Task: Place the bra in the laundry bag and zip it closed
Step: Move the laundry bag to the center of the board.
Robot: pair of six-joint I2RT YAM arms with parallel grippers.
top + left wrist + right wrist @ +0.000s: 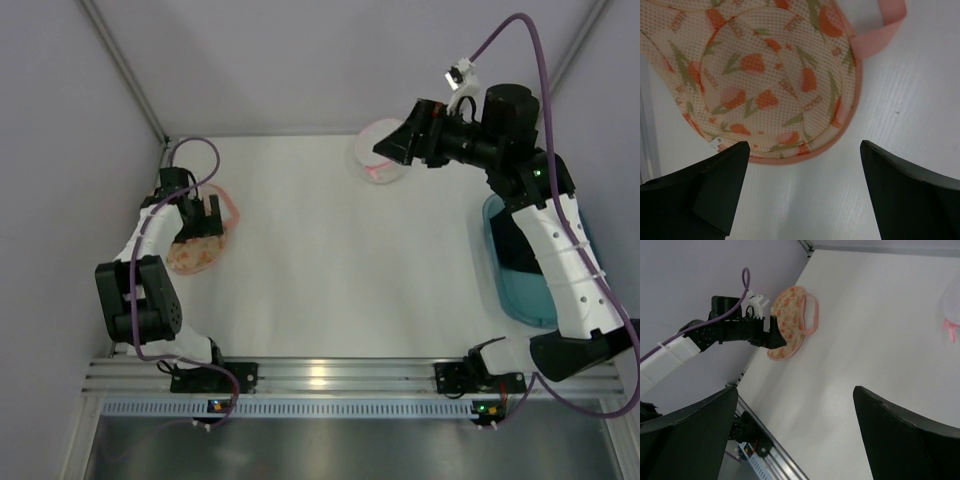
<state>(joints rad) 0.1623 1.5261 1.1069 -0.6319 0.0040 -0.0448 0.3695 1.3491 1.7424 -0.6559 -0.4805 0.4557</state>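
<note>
Far left: round, flat cream mesh laundry bag [205,245] with orange print and pink trim, directly beneath left gripper [206,214], jaws spread, apparently poised to grasp it. Far right: right gripper [392,148] raised, spread, empty. Black bra nowhere clearly visible.

From above, my left gripper [203,215] hides the middle of the round cream mesh laundry bag with orange print [195,255]; my left wrist view crops its top. My right arm [560,260] covers part of the teal plastic tub [525,295].
</note>
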